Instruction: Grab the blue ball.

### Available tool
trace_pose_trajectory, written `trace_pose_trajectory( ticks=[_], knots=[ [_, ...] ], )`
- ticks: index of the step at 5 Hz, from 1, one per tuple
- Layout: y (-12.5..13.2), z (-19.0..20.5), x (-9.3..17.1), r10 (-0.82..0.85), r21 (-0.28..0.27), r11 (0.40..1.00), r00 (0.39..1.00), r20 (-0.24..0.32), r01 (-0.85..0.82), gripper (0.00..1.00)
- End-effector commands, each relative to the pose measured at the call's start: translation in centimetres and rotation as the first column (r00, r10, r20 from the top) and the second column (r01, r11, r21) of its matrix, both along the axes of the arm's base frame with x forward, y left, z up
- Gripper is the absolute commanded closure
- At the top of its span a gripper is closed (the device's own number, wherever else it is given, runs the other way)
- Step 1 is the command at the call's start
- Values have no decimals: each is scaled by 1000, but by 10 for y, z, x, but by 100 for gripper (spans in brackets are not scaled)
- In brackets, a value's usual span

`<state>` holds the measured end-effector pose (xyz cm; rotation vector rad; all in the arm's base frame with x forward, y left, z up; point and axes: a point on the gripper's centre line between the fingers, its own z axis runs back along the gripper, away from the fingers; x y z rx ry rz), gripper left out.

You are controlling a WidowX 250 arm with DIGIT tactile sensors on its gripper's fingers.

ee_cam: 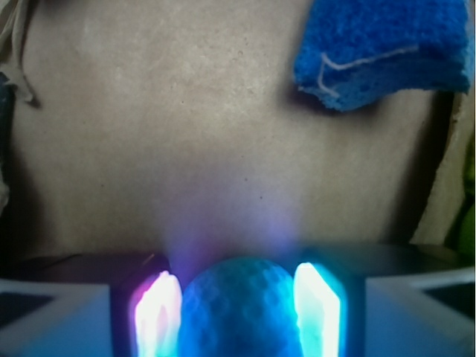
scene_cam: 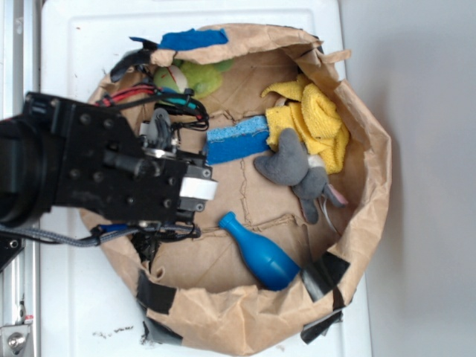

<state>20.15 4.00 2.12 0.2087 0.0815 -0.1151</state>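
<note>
Down in the wrist view, the blue ball point(ee_cam: 236, 305) sits right between the two glowing pads point(ee_cam: 156, 316) of the hand point(ee_cam: 236, 316), and both pads look to be touching its sides, so I read this as the hand pinching the ball. Whether the squeeze is firm, I can't tell from here.

From the exterior view the ball itself is hidden under the black arm point(scene_cam: 89, 167), which hangs over the left side of the brown paper bag point(scene_cam: 372, 193) that holds everything. The hand is buried under the wrist there too.

To finish well: the ball is round and dimpled, so the pads want to bite at its widest line, dead centre. It does look centred. Hold the squeeze steady and lift straight up, no sideways drag on the paper floor.

Neighbours are kind. The blue sponge point(ee_cam: 383, 52) lies ahead toward the far right corner of the wrist view, well apart. The blue bowling-pin bottle point(scene_cam: 260, 253) and the grey plush point(scene_cam: 301, 175) lie toward the bag's right half, clear of the lift path. The main risk, I'd judge, is the ball squirting out forward if the grip sits low.
</note>
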Motion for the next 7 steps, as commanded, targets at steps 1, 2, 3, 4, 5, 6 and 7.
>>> trace_pose_trajectory(
  ticks=[1, 2, 3, 4, 5, 6, 7],
  knots=[
    [0, 18, 10, -2, -53, 999, 1000, 30, 4, 100],
    [-6, 55, 20, 7, -141, 990, 997, 80, 5, 100],
    [-19, 94, 25, 47, -187, 982, 985, 168, -14, 100],
    [-31, 134, 37, 94, -233, 971, 977, 191, -48, 100],
    [-31, 159, 44, 156, -269, 959, 960, 232, -91, 100],
    [-28, 172, 51, 179, -328, 940, 951, 251, -91, 100],
    [-29, 169, 52, 180, -311, 946, 947, 266, -92, 100]
  ],
)
